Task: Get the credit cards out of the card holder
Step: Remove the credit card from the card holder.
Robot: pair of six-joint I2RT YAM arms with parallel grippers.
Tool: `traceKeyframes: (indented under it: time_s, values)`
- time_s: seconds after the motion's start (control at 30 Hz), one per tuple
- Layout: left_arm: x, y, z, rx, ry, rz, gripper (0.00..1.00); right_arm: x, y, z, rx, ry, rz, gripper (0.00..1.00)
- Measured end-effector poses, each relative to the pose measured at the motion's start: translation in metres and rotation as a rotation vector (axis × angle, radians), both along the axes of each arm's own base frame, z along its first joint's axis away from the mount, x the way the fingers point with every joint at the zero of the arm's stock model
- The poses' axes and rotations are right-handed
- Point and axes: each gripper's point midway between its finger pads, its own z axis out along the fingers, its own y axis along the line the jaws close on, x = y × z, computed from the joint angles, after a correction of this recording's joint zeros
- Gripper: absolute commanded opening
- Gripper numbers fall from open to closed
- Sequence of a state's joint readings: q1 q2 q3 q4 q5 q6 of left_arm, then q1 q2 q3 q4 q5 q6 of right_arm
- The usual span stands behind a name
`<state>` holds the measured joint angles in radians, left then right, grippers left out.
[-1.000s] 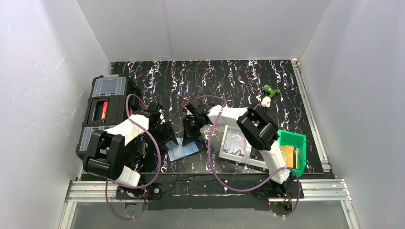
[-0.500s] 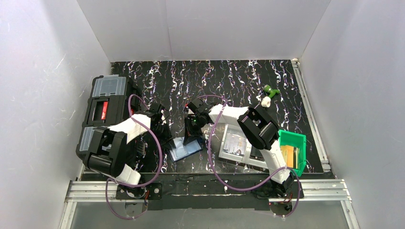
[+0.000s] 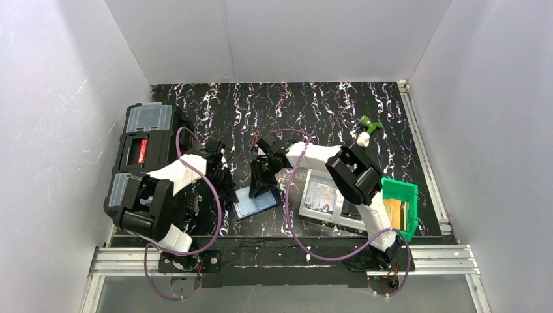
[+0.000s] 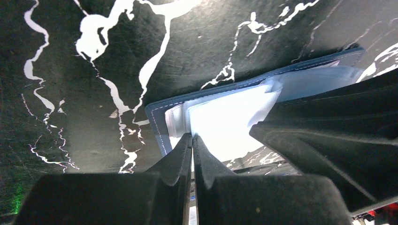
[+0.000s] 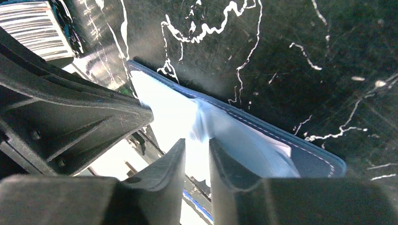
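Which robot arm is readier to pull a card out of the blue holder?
Probably the left. The left gripper is pinched shut at the card holder's pale sleeve edge, while the right gripper hangs over the sleeves with jaws apart, gripping nothing.

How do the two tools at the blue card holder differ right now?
The left tool has its fingers pressed together; the right tool shows a narrow gap between its fingers. The left tool sits near one end of the card holder, the right tool about midway along it. Both point at the holder's pale plastic sleeves.
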<state>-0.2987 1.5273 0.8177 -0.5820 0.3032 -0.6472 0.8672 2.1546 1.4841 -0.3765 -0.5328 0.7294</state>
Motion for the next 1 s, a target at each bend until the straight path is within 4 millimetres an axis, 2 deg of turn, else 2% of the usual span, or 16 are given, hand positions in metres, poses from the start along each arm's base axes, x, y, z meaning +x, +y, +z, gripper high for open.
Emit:
traceKeyframes:
  time_s: [0.17,0.67,1.0]
  values:
    - [0.008,-0.004,0.012,-0.013,-0.038,-0.006,0.00,-0.001,-0.001,0.007,-0.001,-0.015,0.002,0.54]
    - [0.016,-0.015,0.043,-0.082,-0.093,-0.006,0.00,-0.005,0.004,0.015,0.011,-0.010,0.018,0.74]
    - [0.018,-0.017,0.053,-0.084,-0.095,0.037,0.00,-0.008,-0.005,0.027,0.043,-0.007,-0.011,0.78]
